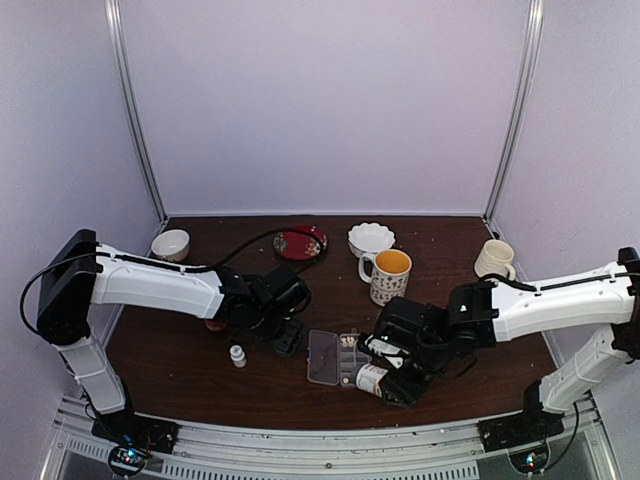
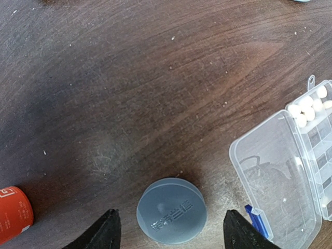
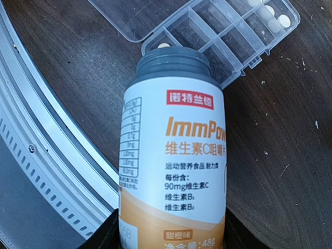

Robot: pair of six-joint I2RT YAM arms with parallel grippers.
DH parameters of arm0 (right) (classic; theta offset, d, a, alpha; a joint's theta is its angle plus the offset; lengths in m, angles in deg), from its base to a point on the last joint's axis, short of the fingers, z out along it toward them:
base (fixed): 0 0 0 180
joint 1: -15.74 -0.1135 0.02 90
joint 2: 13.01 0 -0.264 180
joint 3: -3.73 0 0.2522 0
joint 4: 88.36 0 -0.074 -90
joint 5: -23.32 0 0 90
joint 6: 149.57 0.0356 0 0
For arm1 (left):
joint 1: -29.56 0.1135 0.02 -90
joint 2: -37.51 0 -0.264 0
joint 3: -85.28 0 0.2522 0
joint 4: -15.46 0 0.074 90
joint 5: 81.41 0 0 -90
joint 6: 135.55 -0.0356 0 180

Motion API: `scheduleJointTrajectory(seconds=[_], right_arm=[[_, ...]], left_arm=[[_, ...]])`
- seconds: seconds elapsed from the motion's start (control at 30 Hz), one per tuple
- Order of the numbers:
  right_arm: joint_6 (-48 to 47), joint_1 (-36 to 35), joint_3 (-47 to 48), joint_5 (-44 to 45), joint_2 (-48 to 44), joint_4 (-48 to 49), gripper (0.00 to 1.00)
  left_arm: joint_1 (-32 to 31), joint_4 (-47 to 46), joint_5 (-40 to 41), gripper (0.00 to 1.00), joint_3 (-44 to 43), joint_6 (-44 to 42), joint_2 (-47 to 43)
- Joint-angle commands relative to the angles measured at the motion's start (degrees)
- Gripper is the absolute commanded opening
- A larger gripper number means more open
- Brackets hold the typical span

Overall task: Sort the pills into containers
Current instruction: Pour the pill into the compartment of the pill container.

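The bottle (image 3: 171, 155) is white-orange (pills (image 3: 284, 21) cream); the red plate (image 1: 300, 242) seems patterned.

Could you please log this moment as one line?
left gripper: open, above cap | right gripper: holds uncapped bottle, mouth by pill box | pill box: lid open, holds pills

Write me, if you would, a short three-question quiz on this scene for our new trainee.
1. Multiple choice: what does the right gripper tip towards the pill box? A) a mug B) the uncapped vitamin bottle C) a bowl
2. True or false: the pill box's lid is shut.
3. Short answer: what sits between the left gripper's open fingers?
Key: 1 B. 2 False: the lid lies open. 3 A round grey-blue cap.
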Motion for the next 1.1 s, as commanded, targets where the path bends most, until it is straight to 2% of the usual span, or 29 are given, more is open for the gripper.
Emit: scheduleJointTrajectory(seconds=[0.0,0.1,0.2,0.3,0.43,0.57,0.67,0.77,0.9,1.0,1.07], right_arm=[[-1.1,-0.4,2.1,0.7,1.2,-1.7,0.0],[0.6,-0.3,-0.3,0.2,-2.0,3.8,0.0],[-1.2,-0.3,2.4,2.1,1.5,-2.1,0.0],[0.4,-0.2,0.1,-0.2,-1.2,3.6,0.0],[-1.1,-0.3,2.9,1.7,2.6,-2.5,0.0],[0.4,-0.2,0.3,-0.2,-0.6,3.4,0.0],[-1.0,-0.3,2.8,1.1,1.8,-1.8,0.0],[0.7,-0.3,1.1,0.2,-1.1,3.1,0.0],[-1.2,-0.2,3.5,1.7,2.2,-1.8,0.0],[1.0,-0.2,0.4,-0.2,-0.7,4.5,0.0],[0.2,-0.2,2.3,2.0,1.3,-0.3,0.0]], left_arm=[[0.2,-0.4,-0.1,0.71,-0.9,-0.7,-1.0],[0.2,-0.3,-0.1,0.71,-1.1,-0.8,-0.9],[0.2,-0.2,0.0,0.71,-1.0,-0.8,-0.9],[0.2,-0.2,0.0,0.71,-1.2,-0.9,-0.8],[0.3,-0.1,0.0,0.71,-1.2,-0.9,-0.9],[0.2,0.0,-0.1,0.71,-1.2,-0.9,-0.9],[0.2,-0.1,0.0,0.71,-0.8,-0.7,-1.1],[0.2,-0.3,-0.1,0.71,-0.9,-0.6,-1.0],[0.2,-0.3,-0.2,0.71,-0.8,-0.6,-1.1],[0.2,-0.2,-0.2,0.71,-0.9,-0.7,-1.0],[0.2,-0.2,-0.2,0.71,-0.7,-0.7,-1.1]])
